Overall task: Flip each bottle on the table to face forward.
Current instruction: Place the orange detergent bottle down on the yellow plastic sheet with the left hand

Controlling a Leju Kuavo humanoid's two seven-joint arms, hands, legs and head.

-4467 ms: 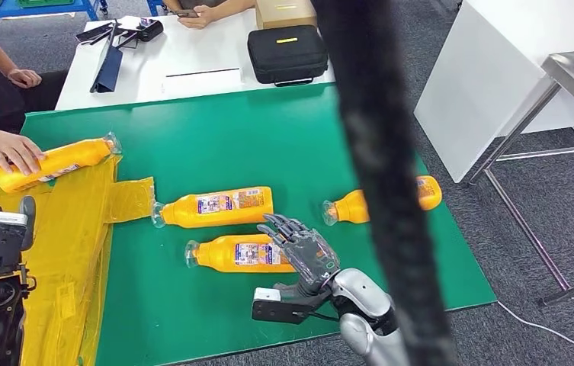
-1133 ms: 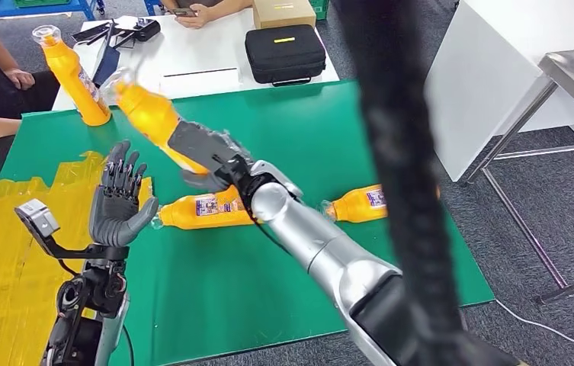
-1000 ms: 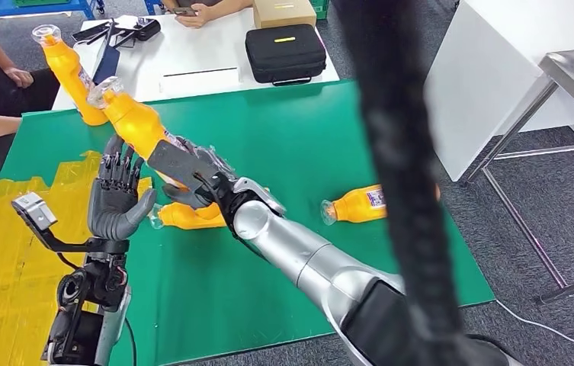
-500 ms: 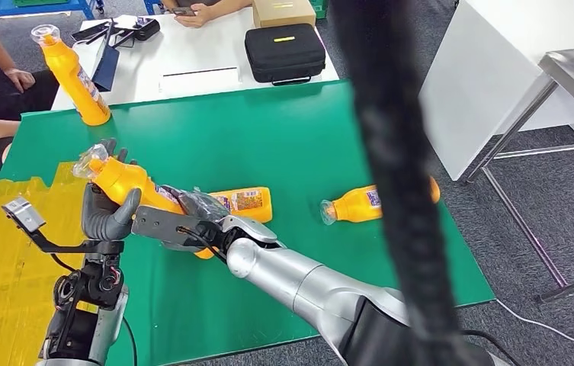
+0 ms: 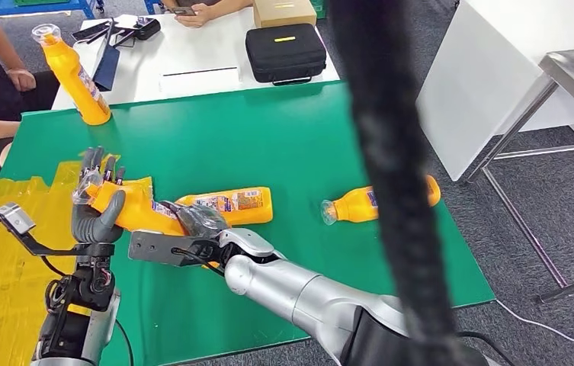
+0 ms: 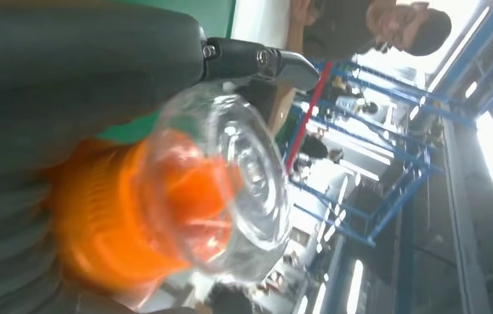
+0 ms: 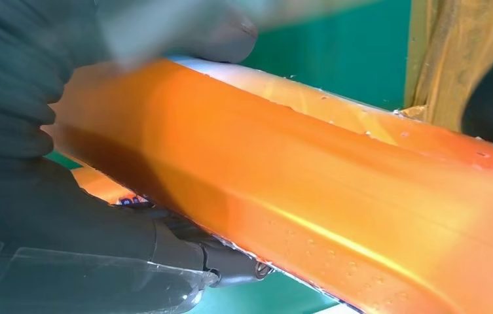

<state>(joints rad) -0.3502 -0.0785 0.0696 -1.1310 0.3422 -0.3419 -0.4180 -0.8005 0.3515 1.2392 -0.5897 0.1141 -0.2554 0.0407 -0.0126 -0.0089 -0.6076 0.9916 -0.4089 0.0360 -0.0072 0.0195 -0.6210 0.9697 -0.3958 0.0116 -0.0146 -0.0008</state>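
The right robot hand (image 5: 200, 225) grips one orange bottle (image 5: 137, 211), held above the green counter (image 5: 268, 130).

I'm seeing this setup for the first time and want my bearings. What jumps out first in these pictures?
An orange bottle is held by the right hand above the green table: the left hand is open at its clear-capped neck end, the right hand grips its body. Two more bottles lie on their sides, one just behind the hands and one further right, and another stands upright at the far left corner. A thick blurred black band cuts down the head view.
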